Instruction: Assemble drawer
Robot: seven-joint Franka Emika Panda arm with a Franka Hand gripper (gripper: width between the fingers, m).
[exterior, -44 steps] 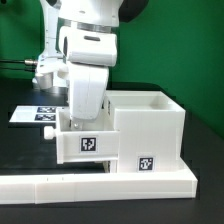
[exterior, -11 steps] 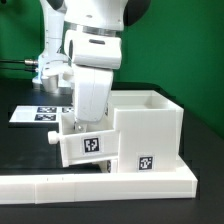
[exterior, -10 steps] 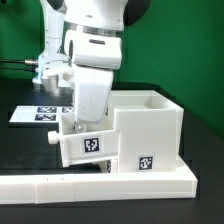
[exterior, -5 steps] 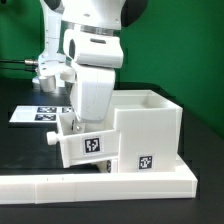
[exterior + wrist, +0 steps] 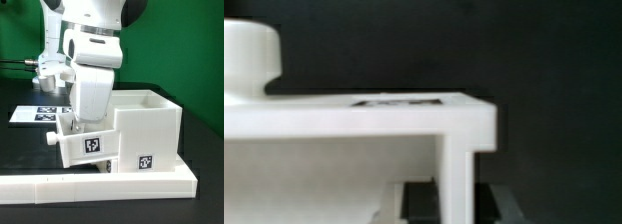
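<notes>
The big white box shell (image 5: 150, 125) stands at the exterior view's right, open at the top, with a marker tag low on its front. The smaller tray (image 5: 85, 145), with a tag on its front and a knob (image 5: 50, 133) at its left, sits partly inside the shell's left side. My gripper (image 5: 78, 122) reaches down into the tray and is shut on its wall. In the wrist view the tray's white wall (image 5: 349, 120) and knob (image 5: 246, 55) take up the left and lower part, and the dark fingers (image 5: 420, 203) of the gripper (image 5: 452, 205) sit either side of a thin wall.
The marker board (image 5: 35, 113) lies flat on the black table behind the tray at the exterior view's left. The low white rail (image 5: 90, 183) runs along the table's front, in front of the shell and the tray. A green backdrop stands behind.
Since 4.4 s ago the arm has hardly moved, with the tray's outer end tipped down a little. Over the last second nothing visibly moved.
</notes>
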